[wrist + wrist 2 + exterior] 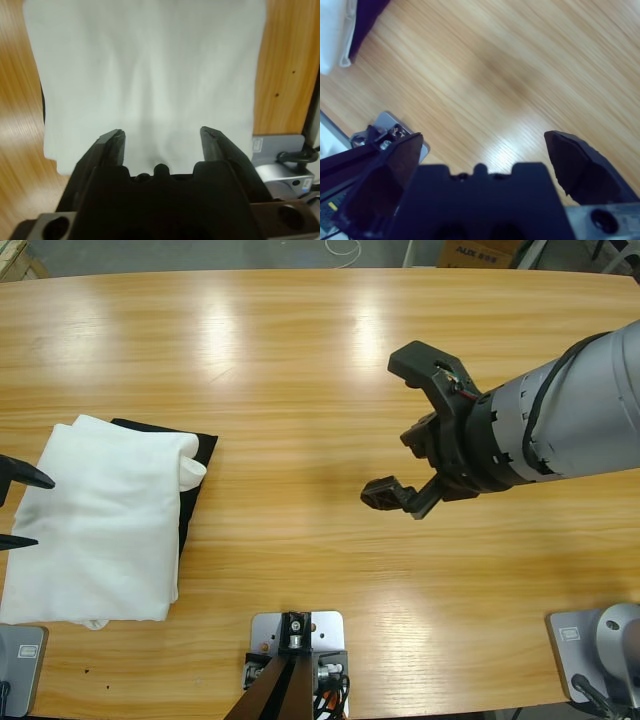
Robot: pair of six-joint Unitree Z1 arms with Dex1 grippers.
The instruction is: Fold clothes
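The clothes lie in one pile at the table's left end. A folded white T-shirt [105,520] rests on a black garment [195,455], which shows only along the shirt's far and right edges. My left gripper [20,508] is at the shirt's left edge, open, with both jaws spread over the white cloth [145,75] and holding nothing. The left gripper [162,140] looks straight down on the shirt. My right gripper [400,425] hangs wide open over bare wood right of the middle, well away from the pile. From the right gripper [482,140], the white shirt [332,35] and black garment [367,20] sit in the upper left corner.
The long wooden table [320,340] spans the whole high view. Past its far edge are a cardboard box [480,252] and a white cable [345,248]. The big silver right arm [570,410] reaches in from the right side.
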